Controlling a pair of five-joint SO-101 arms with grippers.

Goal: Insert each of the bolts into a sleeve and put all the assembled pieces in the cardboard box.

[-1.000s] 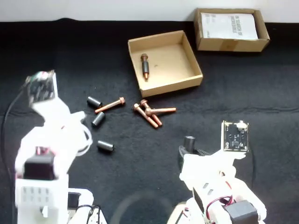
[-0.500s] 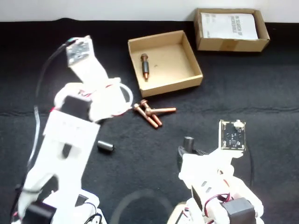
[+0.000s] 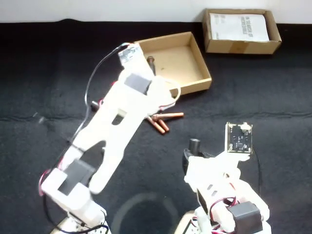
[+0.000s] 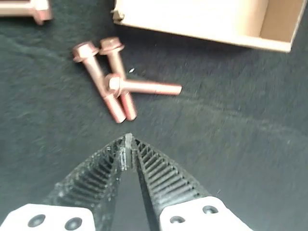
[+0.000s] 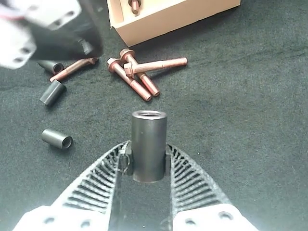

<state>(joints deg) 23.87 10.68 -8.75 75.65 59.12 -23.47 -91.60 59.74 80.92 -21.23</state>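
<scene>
My right gripper is shut on a dark sleeve, held upright above the black mat; in the high view that sleeve stands at the front right. My left gripper is shut and empty, its tips just short of three copper bolts lying crossed in a pile. A single bolt lies further left. Loose sleeves rest on the mat. The open cardboard box sits behind the bolts, with one assembled piece inside.
The left arm stretches diagonally across the mat from the front left to the box, covering the loose sleeves in the high view. A second cardboard box holding a printed sheet sits at the back right. Bare mat lies right of the bolts.
The left arm has swung from the left side forward and rightward, ending over the bolt pile near the box. The right arm has barely shifted, still holding the sleeve.
</scene>
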